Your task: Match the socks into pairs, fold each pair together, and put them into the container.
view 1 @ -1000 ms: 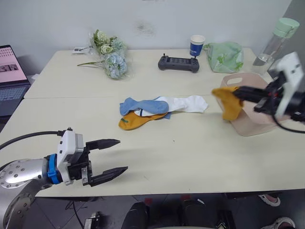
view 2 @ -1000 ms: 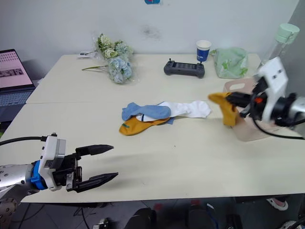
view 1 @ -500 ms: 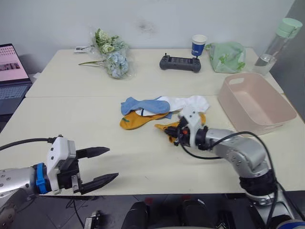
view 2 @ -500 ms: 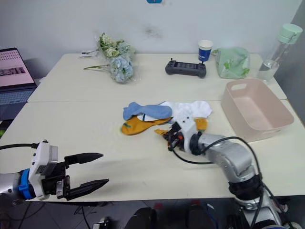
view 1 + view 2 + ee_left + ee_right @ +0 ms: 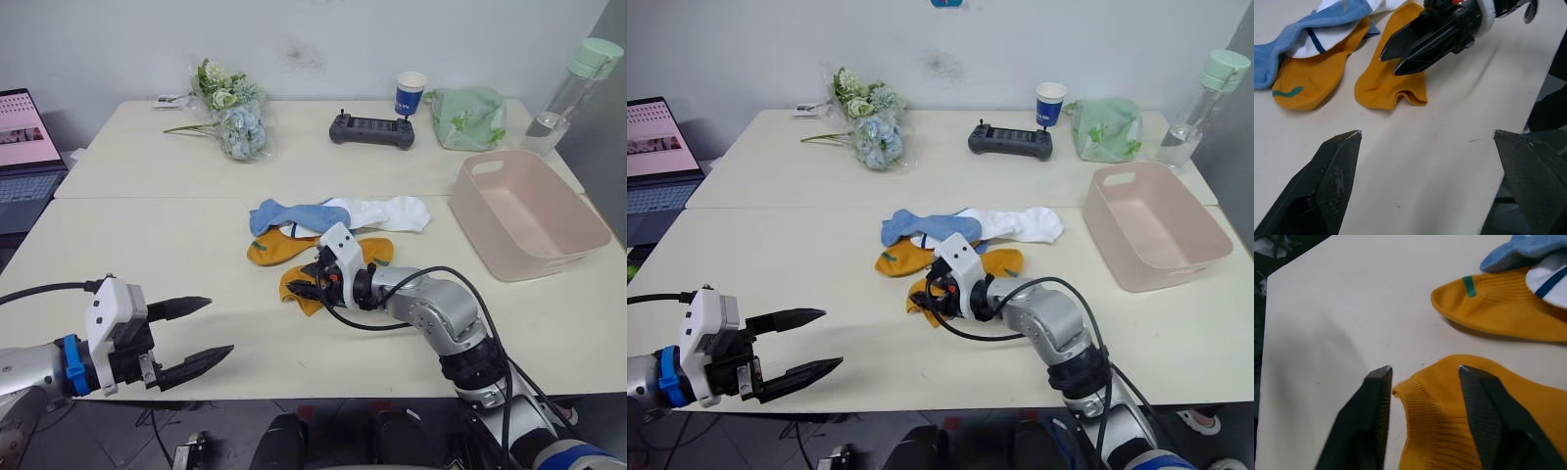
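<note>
Socks: two orange, one (image 5: 338, 274) flat by the right gripper, one (image 5: 277, 248) under the heap; a blue sock (image 5: 290, 213) and a white sock (image 5: 384, 211) on the heap, further ones not countable.
Tub: one pink tub (image 5: 525, 212), right of the socks, well apart, nothing in it.
Table: cream table (image 5: 147, 215) with flowers (image 5: 227, 119), controller (image 5: 371, 129), cup (image 5: 408, 93), green bag (image 5: 466, 117), bottle (image 5: 565, 84); laptop (image 5: 24, 147) off its left end.
Right gripper (image 5: 308, 282): low over the near orange sock's cuff, fingers apart, straddling the edge.
Left gripper (image 5: 192, 331): above the table's near edge, fingers wide, holding nothing.
</note>
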